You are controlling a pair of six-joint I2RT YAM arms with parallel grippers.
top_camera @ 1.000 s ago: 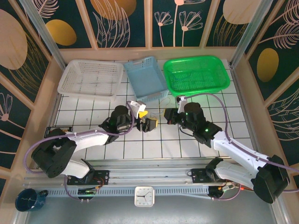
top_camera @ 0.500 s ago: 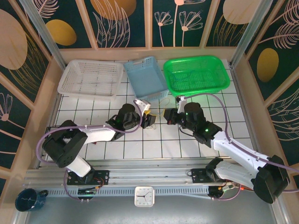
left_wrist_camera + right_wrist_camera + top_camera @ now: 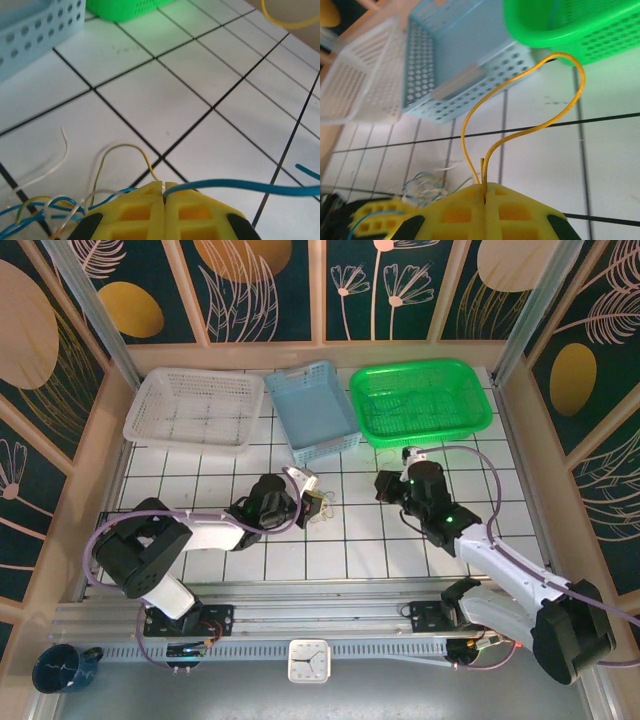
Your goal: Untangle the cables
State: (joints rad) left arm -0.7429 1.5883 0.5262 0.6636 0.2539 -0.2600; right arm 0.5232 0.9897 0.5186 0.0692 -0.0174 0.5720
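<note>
Left jaws have closed on a blue wire (image 3: pixel 240 186) as right jaws, shut on a yellow wire (image 3: pixel 560 54), drew back; separating underway, next pull apart gently.

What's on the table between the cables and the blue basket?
Nothing. In the right wrist view, only bare tiles lie between the cables and the blue basket.

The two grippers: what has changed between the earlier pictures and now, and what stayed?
The left gripper, open a second ago, has closed on the blue cable beside the bundle. The right gripper has drawn back to the right, away from the bundle, its jaws shut on the yellow cable. The white basket, blue basket and green basket stayed in place.
</note>
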